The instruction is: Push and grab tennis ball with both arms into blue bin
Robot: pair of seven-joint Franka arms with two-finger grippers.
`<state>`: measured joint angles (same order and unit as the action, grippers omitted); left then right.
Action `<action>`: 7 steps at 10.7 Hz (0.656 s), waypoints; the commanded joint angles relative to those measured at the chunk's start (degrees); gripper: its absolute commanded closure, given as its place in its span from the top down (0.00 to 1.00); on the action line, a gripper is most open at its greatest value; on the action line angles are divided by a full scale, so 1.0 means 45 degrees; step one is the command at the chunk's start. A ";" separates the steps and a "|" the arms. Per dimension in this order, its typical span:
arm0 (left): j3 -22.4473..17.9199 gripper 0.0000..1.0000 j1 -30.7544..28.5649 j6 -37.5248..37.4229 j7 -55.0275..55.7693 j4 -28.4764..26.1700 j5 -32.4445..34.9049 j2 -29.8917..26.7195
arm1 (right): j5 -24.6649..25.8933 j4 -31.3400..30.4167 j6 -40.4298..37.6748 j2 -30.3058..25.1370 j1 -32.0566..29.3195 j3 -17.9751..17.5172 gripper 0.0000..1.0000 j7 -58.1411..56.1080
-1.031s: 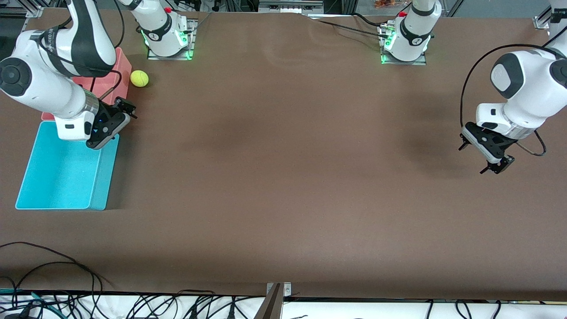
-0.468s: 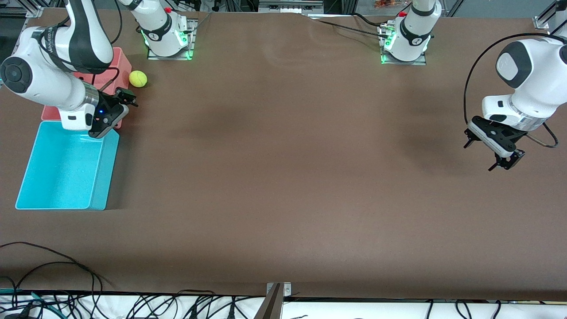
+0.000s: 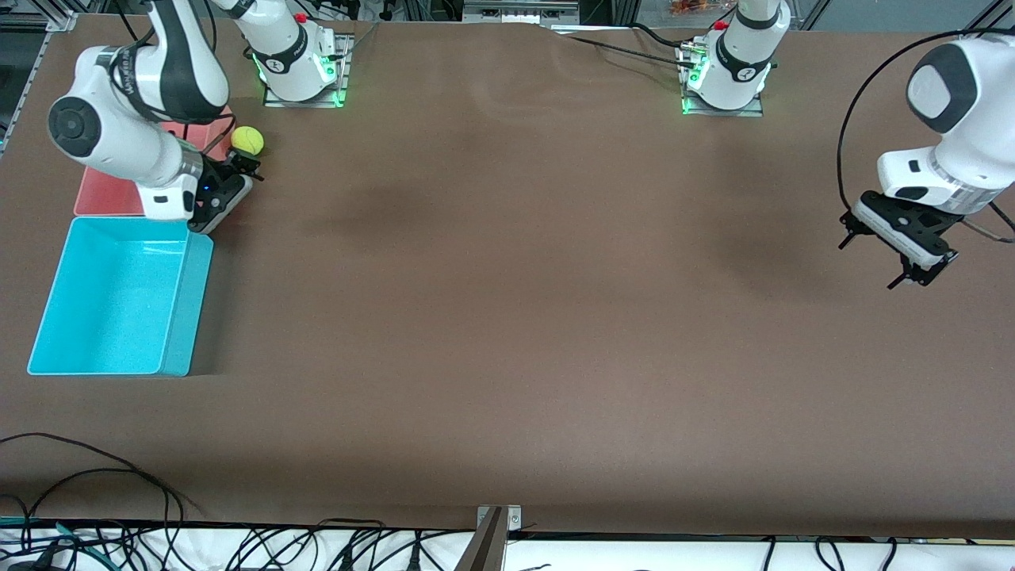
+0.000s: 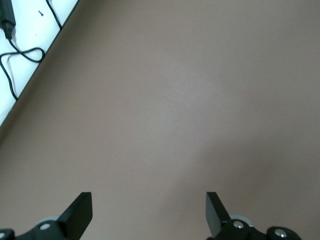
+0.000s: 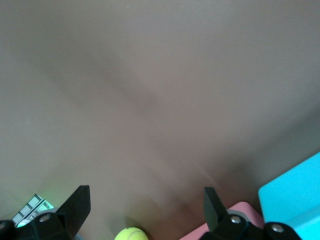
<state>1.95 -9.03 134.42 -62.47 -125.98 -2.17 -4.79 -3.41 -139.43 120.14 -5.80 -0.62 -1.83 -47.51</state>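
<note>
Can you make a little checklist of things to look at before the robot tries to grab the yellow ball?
1. Tennis ball free on the table, beside the pink bin: ok.
2. Right gripper open, close to the ball: ok.
3. Ball between the right gripper's fingers: not ok, it sits just outside them.
4. Blue bin has room inside: ok.
5. Left gripper open, holding nothing: ok.
6. Left gripper near the ball to help: not ok, it waits over the left arm's end of the table.
</note>
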 commanded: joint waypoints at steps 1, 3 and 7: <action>-0.0159 1.00 -0.0025 -0.3023 0.2522 0.1505 -0.0220 -0.0537 | -0.0159 -0.2116 0.1326 -0.1386 -0.0038 -0.0627 1.00 0.0090; -0.0120 1.00 0.0287 -0.5348 0.4790 0.3106 -0.0064 -0.0517 | -0.0159 -0.2608 0.1545 -0.1407 -0.0038 -0.1152 1.00 0.0090; 0.0016 1.00 0.0541 -0.8262 0.7920 0.5043 -0.0044 -0.0517 | -0.0179 -0.3329 0.1757 -0.1290 -0.0038 -0.1311 1.00 0.0090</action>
<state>1.86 -7.15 103.43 -33.23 -107.68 -2.29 -7.59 -3.42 -151.14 125.82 -10.09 -0.60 -6.81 -47.12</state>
